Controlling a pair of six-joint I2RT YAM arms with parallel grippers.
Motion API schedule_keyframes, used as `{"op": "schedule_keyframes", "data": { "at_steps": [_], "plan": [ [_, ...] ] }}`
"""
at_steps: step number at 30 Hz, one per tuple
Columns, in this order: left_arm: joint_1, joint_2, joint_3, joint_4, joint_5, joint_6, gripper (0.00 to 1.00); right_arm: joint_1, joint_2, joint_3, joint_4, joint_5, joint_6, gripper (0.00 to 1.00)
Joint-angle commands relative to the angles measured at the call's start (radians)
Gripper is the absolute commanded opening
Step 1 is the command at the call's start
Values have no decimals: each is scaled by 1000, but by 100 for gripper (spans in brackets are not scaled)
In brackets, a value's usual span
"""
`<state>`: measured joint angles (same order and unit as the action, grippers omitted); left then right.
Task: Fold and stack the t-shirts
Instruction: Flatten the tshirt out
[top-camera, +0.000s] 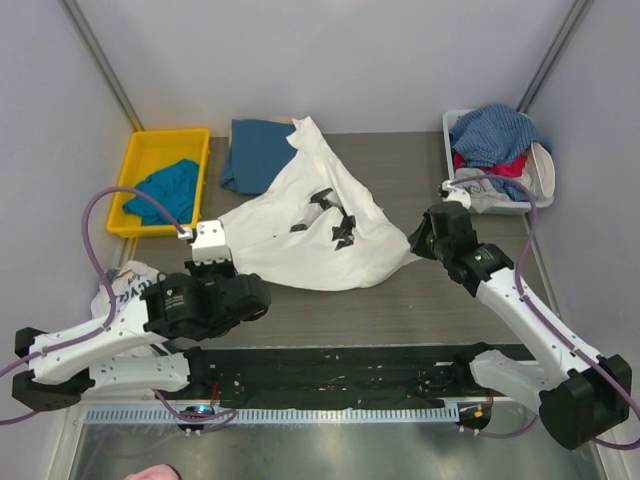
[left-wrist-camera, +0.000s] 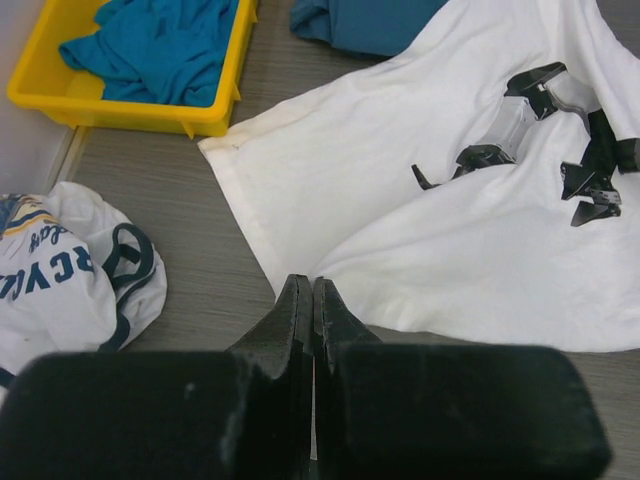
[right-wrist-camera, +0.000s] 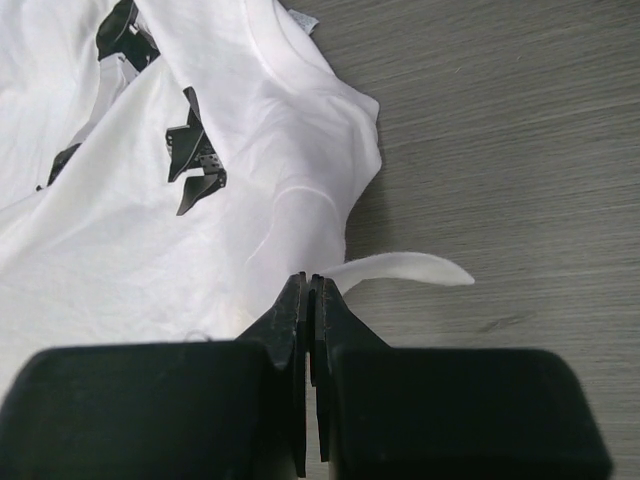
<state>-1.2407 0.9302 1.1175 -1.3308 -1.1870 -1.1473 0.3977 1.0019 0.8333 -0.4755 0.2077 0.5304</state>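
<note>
The white t-shirt (top-camera: 300, 235) lies spread but rumpled on the table (top-camera: 440, 300), unfolded, with black graphic marks on its chest facing up and creases running across the fabric. One narrow end of it reaches toward the table's far edge, and there it overlaps the dark blue t-shirt (top-camera: 255, 152). The dark blue t-shirt lies flat at the far edge of the table, plain, roughly folded into a compact shape, its near right corner hidden under the white cloth. The white t-shirt's broad side lies toward the table's near edge.
</note>
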Motion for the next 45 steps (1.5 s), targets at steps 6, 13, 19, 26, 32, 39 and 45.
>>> {"op": "schedule_keyframes", "data": {
  "at_steps": [6,13,19,26,32,39,45],
  "plan": [
    [24,2,39,-192,-83,29,0,9,194,-11,178,42,42,1],
    [40,29,42,-168,-76,60,0,6,553,139,403,102,11,1],
    [49,16,42,-139,-65,101,0,6,738,294,419,122,-58,63],
    [55,4,16,-84,-51,142,0,1,561,161,350,206,-84,77],
    [61,13,13,-53,-43,182,0,0,373,-18,301,216,5,74],
    [64,-2,2,-8,-26,222,0,-10,247,-163,285,231,102,69],
    [66,-10,-12,-1,-10,222,0,-10,250,-215,285,200,125,68]
  ]
}}
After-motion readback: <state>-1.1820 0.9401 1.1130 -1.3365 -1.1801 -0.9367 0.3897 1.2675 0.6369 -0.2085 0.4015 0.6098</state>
